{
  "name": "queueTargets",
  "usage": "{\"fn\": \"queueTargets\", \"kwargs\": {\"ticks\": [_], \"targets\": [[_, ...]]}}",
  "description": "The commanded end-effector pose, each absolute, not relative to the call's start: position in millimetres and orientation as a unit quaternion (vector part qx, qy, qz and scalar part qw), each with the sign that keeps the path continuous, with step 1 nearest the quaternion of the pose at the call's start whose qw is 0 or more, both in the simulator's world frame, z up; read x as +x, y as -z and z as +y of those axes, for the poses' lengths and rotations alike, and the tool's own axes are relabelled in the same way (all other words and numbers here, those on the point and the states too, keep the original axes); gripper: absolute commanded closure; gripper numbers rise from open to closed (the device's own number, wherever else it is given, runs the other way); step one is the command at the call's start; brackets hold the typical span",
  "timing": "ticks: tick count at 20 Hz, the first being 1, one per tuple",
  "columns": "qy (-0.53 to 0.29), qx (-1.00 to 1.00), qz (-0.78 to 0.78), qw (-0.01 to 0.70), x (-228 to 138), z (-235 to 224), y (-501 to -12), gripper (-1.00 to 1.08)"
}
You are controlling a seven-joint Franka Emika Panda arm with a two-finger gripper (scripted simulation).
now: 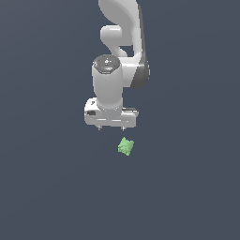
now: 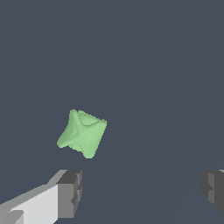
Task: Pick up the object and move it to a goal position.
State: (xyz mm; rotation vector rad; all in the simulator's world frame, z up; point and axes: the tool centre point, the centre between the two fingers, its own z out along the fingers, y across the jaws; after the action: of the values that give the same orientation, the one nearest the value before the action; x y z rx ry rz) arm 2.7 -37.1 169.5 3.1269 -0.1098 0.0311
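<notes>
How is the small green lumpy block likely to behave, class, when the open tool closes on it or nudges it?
The green block looks rigid, keeping crisp ridges, so it probably won't squash. Its bumpy, star-creased faces may give the fingers uneven contact, so it could twist or slip. Being small beside the tool, it is likely light and may skid or tumble if pushed.

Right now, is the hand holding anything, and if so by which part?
Nothing is held. The hand is open, and the green block lies on the surface apart from it, outside the gap between the fingers.
</notes>
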Motion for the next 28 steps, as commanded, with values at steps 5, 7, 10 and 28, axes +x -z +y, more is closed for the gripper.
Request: {"fn": "queueTargets", "kwargs": {"ticks": [5, 7, 10, 28], "targets": [[-0.009, 0.999, -0.049, 0.005, 4.6, -31.8, -163.6, -0.92], [-0.009, 0.998, -0.059, 0.005, 5.7, -28.6, -159.9, -0.92], [-0.008, 0.997, -0.077, 0.004, 7.7, -22.4, -152.7, -0.92], [-0.001, 0.977, -0.215, 0.0, 18.0, 24.3, -96.1, -0.92]]}}
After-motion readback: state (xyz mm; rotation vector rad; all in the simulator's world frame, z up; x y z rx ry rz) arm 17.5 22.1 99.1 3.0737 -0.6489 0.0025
